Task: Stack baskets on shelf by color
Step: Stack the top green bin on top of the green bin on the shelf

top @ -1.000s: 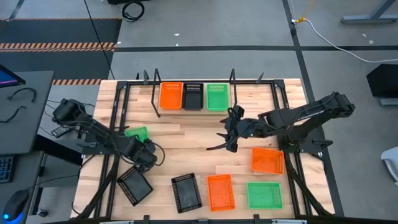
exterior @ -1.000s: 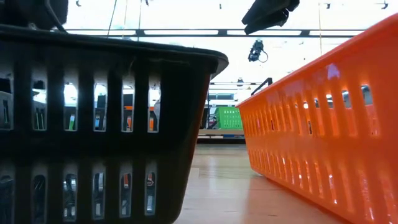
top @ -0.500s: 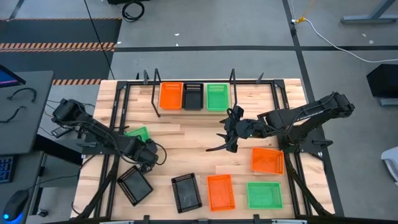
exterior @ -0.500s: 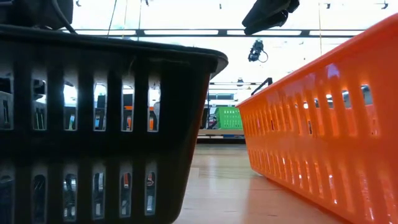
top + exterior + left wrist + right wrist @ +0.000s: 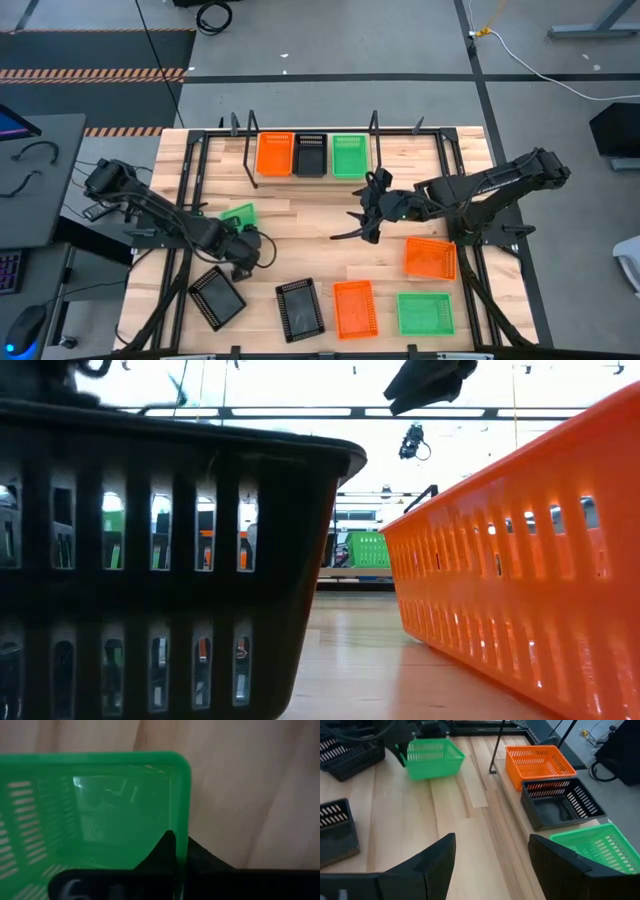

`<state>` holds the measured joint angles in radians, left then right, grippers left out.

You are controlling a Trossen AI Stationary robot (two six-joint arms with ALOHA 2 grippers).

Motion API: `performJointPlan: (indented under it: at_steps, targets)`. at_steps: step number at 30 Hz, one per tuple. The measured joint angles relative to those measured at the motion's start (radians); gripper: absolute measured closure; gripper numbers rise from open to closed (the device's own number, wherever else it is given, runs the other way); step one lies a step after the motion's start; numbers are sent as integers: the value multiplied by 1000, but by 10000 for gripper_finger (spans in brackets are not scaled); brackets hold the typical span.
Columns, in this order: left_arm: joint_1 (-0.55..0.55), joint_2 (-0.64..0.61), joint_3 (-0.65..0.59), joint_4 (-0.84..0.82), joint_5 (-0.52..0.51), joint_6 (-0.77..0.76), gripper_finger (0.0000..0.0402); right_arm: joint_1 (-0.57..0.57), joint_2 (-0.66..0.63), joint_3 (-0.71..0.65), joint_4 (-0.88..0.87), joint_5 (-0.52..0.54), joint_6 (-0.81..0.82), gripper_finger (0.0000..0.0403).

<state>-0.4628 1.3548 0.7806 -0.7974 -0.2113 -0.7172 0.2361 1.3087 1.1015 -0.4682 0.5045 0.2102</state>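
The shelf [image 5: 305,178] stands at the table's far edge with one orange basket [image 5: 275,153], one black basket [image 5: 310,154] and one green basket [image 5: 349,155] abreast on it. My left gripper [image 5: 243,240] is shut on another green basket [image 5: 238,215] over the table's left half. My right gripper [image 5: 358,210] is open and hovers over the table's middle, touching nothing; its two fingers frame bare wood in the right wrist view [image 5: 491,840]. The held green basket [image 5: 430,755] also shows there, farther off. My left gripper pinches the green basket's side wall [image 5: 181,827] close to a corner [image 5: 182,762], with one finger [image 5: 167,847] inside the basket and the other outside. It comes at the wall from the table's near side. In the right wrist view the basket looks raised off the wood, roughly level.
Five baskets lie on the table's near half: two black [image 5: 217,297] [image 5: 301,308], two orange [image 5: 353,308] [image 5: 430,257] and one green [image 5: 425,313]. Black metal frame rails [image 5: 190,190] run along both table sides. Bare wood lies between the shelf and these baskets.
My left gripper has shut on the green basket and carried it a short way toward the table's right edge.
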Motion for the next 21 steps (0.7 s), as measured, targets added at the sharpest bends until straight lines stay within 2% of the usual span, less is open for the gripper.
performJointPlan:
  at_steps: [4, 8, 13, 18, 21]
  targets:
    - [45, 0, 76, -9, -44, 88, 400, -1, 0, 0, 18, 0, 0, 149]
    - [132, 0, 175, 2, -108, 240, 400, -1, 0, 0, 26, 0, 0, 149]
    - [260, 1, 311, 84, -122, 480, 400, -1, 0, 0, 24, 0, 0, 149]
    - [389, 60, 423, 174, -127, 696, 400, -1, 0, 0, 19, 0, -1, 149]
    - [458, 120, 446, 257, -71, 793, 400, -1, 0, 0, -14, 0, 0, 149]
